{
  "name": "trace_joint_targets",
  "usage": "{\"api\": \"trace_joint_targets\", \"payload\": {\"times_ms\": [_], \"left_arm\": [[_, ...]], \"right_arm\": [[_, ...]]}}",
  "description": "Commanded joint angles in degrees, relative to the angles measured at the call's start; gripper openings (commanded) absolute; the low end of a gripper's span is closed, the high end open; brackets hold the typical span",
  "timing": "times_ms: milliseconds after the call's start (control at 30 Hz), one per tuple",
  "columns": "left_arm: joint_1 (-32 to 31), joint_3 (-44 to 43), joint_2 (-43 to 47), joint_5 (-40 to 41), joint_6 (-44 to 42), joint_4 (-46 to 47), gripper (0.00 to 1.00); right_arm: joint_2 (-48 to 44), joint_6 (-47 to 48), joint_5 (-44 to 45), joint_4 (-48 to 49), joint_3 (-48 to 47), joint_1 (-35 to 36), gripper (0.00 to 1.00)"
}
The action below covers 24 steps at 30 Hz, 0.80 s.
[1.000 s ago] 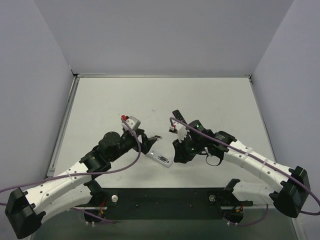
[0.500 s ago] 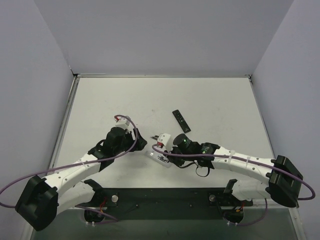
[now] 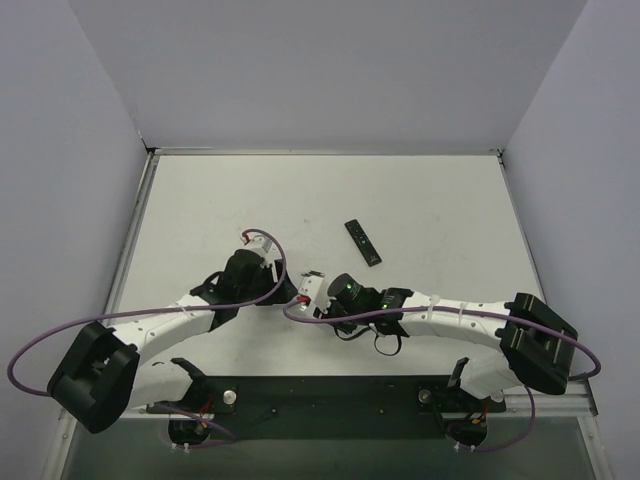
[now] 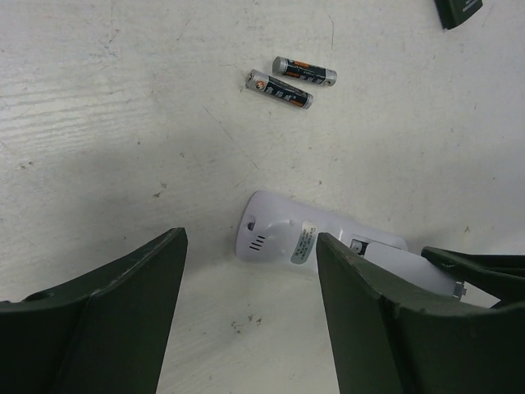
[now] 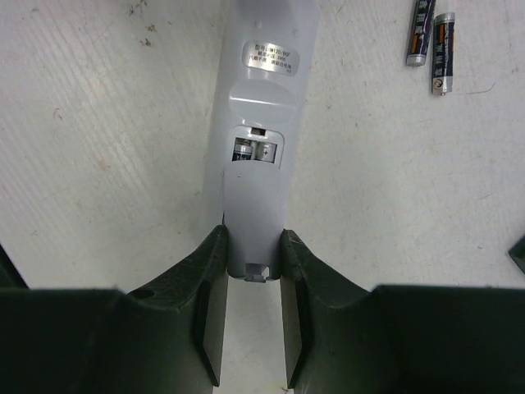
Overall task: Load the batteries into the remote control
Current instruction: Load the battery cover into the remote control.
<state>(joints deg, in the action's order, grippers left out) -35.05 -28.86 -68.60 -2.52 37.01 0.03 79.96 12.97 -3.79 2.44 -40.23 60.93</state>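
The white remote control (image 5: pixel 262 90) lies back up on the table. Its battery cover (image 5: pixel 253 213) is slid partly back, and silvery metal shows in the open slot (image 5: pixel 256 151). My right gripper (image 5: pixel 253 246) is shut on the near end of that cover. Two batteries (image 5: pixel 431 39) lie side by side on the table beyond the remote. They also show in the left wrist view (image 4: pixel 289 80). My left gripper (image 4: pixel 250 246) is open and empty. It is low over the table, just short of the remote's rounded end (image 4: pixel 275 238). In the top view both grippers meet near the table's middle front, left (image 3: pixel 284 290) and right (image 3: pixel 318 303), and hide the remote.
A slim black remote (image 3: pixel 363 243) lies behind the grippers, and its corner shows in the left wrist view (image 4: pixel 458 10). Grey walls stand at the back and both sides. A black base plate (image 3: pixel 330 400) runs along the near edge.
My right arm has swung left and down onto the white remote and closed on its cover. My left arm has reached forward and lowered toward the remote's other end.
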Motion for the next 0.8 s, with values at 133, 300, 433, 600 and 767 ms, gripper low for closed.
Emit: {"api": "trace_joint_targets", "payload": {"times_ms": [133,300,433,600,767], "left_arm": [[0.42,-1.73,-2.94,-2.39,-0.10,3.13,0.68],[0.33,-1.72,-5.23,-4.15,0.51,4.89,0.59],[0.33,-1.64,-6.72,-4.68,0.78,5.59,0.57],[0.33,-1.11,-7.16,-5.03,1.30,6.38,0.57],[0.24,-0.50,-7.08,-5.56,2.10,7.17,0.56]], "right_arm": [[-0.42,-0.31,1.77,3.80,-2.05,0.77,0.03],[0.80,-1.28,2.82,4.77,-2.22,0.86,0.03],[1.86,-1.98,3.35,5.21,-2.40,0.77,0.03],[2.48,-2.95,2.56,4.60,-2.75,0.95,0.02],[3.00,-4.27,2.91,4.15,-2.57,1.04,0.02]]}}
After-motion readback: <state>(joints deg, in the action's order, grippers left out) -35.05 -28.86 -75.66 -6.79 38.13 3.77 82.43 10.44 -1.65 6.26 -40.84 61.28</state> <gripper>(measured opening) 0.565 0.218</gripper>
